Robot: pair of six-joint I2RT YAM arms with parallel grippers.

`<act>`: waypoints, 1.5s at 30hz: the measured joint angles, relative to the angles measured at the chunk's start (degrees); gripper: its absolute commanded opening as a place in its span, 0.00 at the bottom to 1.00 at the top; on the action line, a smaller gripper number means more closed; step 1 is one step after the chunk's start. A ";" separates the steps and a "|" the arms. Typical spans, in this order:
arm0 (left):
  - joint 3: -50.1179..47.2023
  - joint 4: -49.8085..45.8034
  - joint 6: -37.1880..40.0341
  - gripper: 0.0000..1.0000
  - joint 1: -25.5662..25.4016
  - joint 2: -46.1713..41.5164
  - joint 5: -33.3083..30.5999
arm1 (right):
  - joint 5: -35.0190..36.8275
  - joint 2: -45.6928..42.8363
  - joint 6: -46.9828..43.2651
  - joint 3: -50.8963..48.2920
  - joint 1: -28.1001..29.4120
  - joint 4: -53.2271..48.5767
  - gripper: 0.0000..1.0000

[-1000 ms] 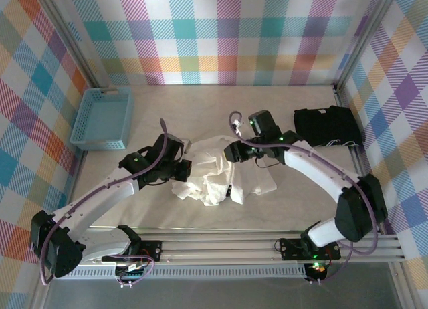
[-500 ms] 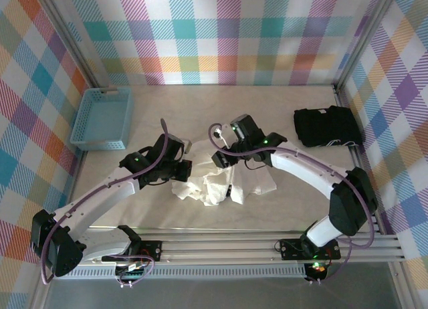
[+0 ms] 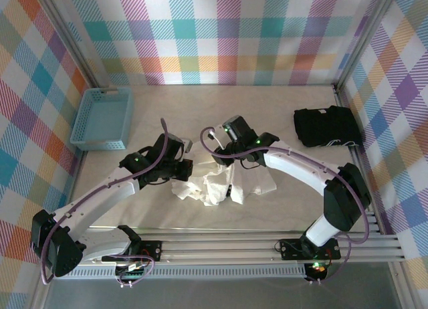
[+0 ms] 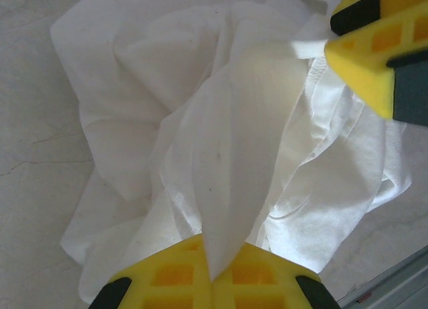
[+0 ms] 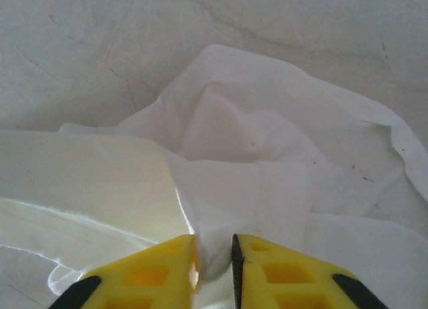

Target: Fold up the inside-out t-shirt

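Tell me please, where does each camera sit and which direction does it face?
Top external: above and behind the arm bases, looking down on the table; both arms, blue basket, black garment, t-shirt.
Left wrist: on the left arm, facing down at the t-shirt; left claw pinches a fold.
Right wrist: on the right arm, facing down at the cloth; right claw is still closing on a fold.
Shared: all three see the t-shirt; the left wrist view also catches the right claw.

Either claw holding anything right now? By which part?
Only the left holds the t-shirt: left claw pinches a raised ridge of fabric, right claw is still closing on a fold in the bunched cloth.
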 measured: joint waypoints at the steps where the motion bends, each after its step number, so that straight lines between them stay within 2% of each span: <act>1: -0.22 0.00 0.00 0.00 0.00 -0.04 0.00 | 0.37 -0.07 0.04 0.00 0.00 -0.02 0.05; 3: -0.59 0.00 0.00 0.00 0.00 -0.07 0.00 | 0.83 -0.44 0.00 0.00 0.00 -0.02 0.00; 11: -2.21 3.17 0.00 0.00 0.00 -0.44 0.07 | 3.30 -2.36 1.29 2.38 -0.96 -3.37 0.00; 15: -4.90 8.76 0.59 0.00 0.00 -0.57 1.05 | 0.81 -2.36 4.17 5.18 -4.42 -5.53 0.00; 19: -7.63 14.36 2.49 0.01 0.00 -0.42 1.68 | -4.72 -2.23 7.72 6.19 -9.86 -6.12 0.00; 23: -9.40 19.41 4.28 0.09 0.00 0.04 1.86 | -10.14 -0.83 10.25 6.91 -13.44 -6.78 0.00; 31: -14.36 26.91 7.98 0.36 0.00 -2.03 1.62 | -14.10 0.98 11.89 7.17 -14.67 -7.34 0.00; 38: -20.11 30.27 11.02 0.47 -0.46 -6.80 0.13 | -14.88 0.98 11.91 7.17 -14.67 -7.34 0.00; 45: -18.91 29.55 15.08 0.52 -2.69 -1.40 -4.72 | -14.93 1.03 11.91 7.17 -14.67 -7.34 0.00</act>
